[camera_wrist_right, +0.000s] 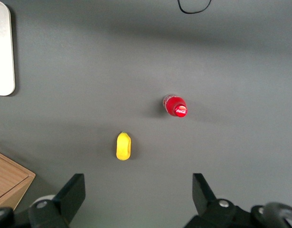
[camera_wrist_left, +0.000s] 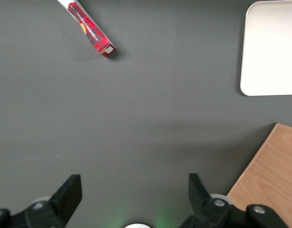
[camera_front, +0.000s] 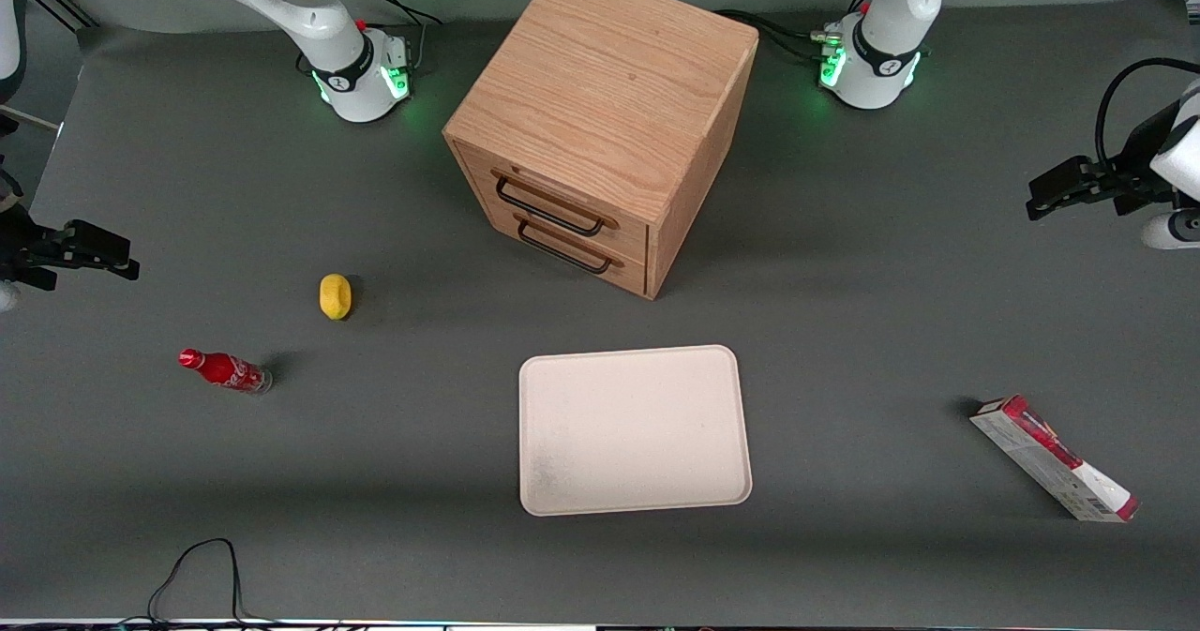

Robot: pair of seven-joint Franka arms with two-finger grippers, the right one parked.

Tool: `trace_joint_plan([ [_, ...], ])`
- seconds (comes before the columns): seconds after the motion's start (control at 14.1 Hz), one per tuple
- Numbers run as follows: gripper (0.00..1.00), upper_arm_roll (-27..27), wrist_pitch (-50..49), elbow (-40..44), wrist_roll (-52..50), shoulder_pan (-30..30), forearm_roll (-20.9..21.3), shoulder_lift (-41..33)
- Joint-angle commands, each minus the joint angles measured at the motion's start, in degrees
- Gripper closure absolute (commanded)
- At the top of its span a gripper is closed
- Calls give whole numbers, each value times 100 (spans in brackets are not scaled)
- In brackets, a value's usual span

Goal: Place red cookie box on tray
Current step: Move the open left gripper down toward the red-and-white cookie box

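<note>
Hand (camera_wrist_left: 131, 190) open, high and well apart from box (camera_front: 1054, 458); thin angled box could slip, missing tray (camera_front: 635, 429).

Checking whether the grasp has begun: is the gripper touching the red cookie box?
Apart. The left wrist view shows bare table between the open gripper and the red cookie box; the front view shows the same gap.

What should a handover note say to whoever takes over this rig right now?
Left tool: open, holding nothing, raised above the table toward the working arm's end.
Red cookie box: lying on the table at that same end, nearer the front camera than the tool, apart from the tray.
Tray: in front of the wooden drawer cabinet, nothing on it.
Done: nothing yet.
Left: reach, grasp, carry, set box on tray.
</note>
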Motion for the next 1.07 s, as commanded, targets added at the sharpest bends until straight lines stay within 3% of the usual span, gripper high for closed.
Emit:
trace_joint_plan([
  [0.0, 0, 51, -29, -31, -1, -71, -9, -71],
  [0.99, 0, 51, 42, 223, -62, -36, 0, 270],
])
